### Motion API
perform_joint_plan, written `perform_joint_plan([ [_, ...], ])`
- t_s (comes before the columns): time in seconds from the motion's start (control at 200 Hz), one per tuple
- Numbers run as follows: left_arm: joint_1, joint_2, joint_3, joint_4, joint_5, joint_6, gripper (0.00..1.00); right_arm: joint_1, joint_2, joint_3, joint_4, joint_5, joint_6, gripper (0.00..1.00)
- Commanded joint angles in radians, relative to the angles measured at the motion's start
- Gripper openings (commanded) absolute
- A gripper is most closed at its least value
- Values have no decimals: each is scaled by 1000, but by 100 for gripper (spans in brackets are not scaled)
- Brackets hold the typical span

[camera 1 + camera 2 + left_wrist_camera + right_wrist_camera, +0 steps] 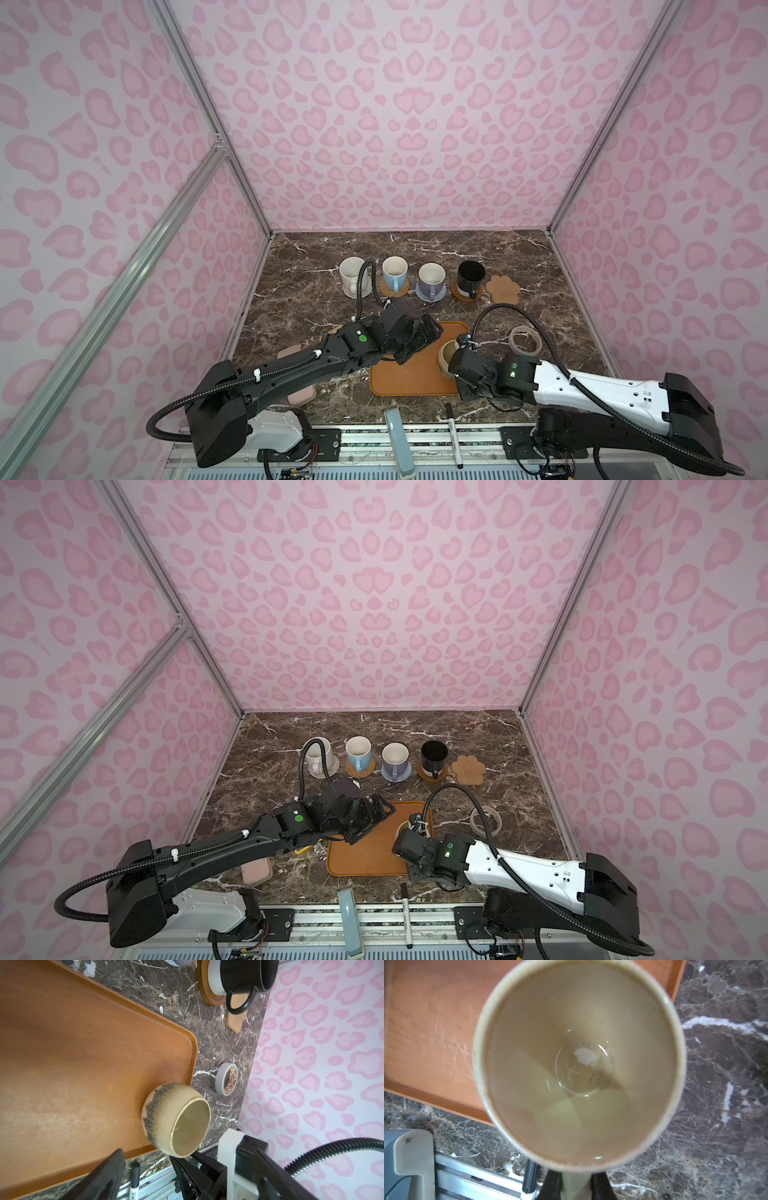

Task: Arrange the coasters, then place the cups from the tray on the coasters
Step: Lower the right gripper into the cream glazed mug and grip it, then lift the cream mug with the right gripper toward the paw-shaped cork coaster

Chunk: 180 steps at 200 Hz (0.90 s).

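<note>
Currently right gripper (pixel 576 1186) pinches, apparently, only the handle of the cream-yellow mug (pixel 577 1064); left gripper (pixel 376 818) gapes beside. Risk: mug swivels on lift, clipping tray (pixel 83 1053) rim beneath.

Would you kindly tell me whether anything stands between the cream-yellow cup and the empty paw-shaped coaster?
On the table, only the tray's rim and bare marble lie between the cream-yellow cup and the paw-shaped coaster. The tape ring lies right of that path; the black mug stands close on the coaster's left.
</note>
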Motion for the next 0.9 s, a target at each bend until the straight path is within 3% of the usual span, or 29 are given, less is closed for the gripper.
perform_joint_plan([
  [0.0, -4, 7, -8, 28, -3, -7, 97, -1, -10, -5, 6, 3, 11, 0],
  [0.42, -4, -35, 62, -81, -97, 97, 97, -63, -121, 50, -73, 81, -44, 0],
  [0.895, 23, 19, 134, -54, -60, 135, 96, -368, -156, 159, -153, 18, -227, 0],
])
